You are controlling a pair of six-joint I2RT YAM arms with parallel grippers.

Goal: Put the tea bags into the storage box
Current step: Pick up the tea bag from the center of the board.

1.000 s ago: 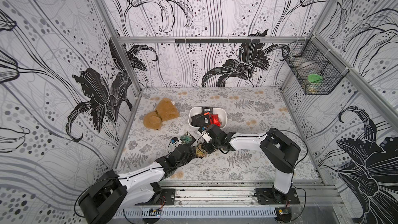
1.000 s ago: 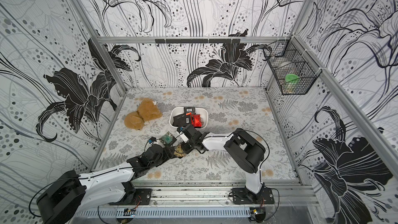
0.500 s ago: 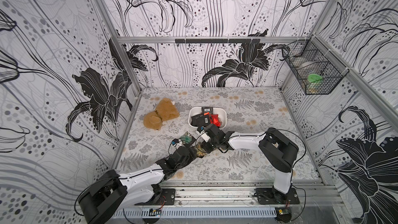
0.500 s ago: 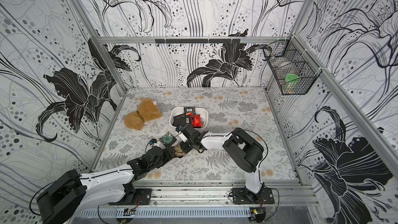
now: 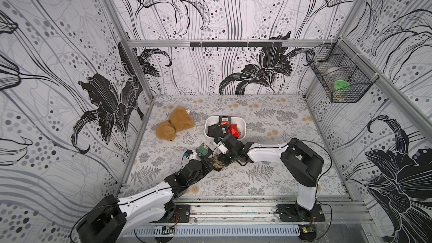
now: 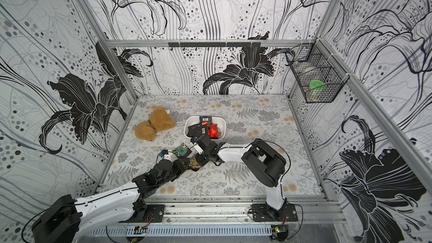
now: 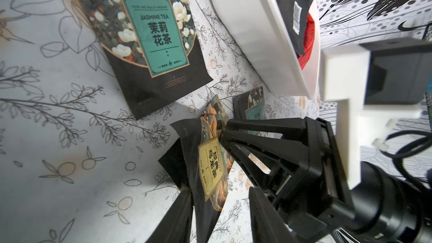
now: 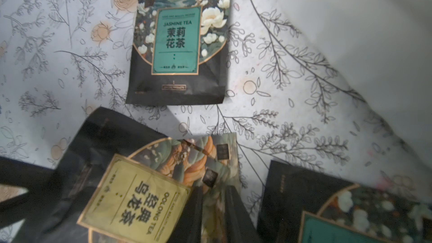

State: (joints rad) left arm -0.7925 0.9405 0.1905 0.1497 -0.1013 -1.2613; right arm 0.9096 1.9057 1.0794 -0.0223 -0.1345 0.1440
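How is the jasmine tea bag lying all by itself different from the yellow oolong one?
The jasmine tea bag has a teal label; the oolong tea bag has a yellow one. The jasmine tea bag lies flat on the table, untouched; the oolong tea bag is tilted up, pinched by the right end effector. Both are black sachets outside the storage box.

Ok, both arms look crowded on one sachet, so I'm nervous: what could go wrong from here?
1. The right gripper pinches the yellow-labelled oolong tea bag while the left gripper straddles it. If both close, they could crumple it or clash fingers.
2. The partly hidden green-labelled tea bag beside it, near the storage box, might get dragged or shoved.
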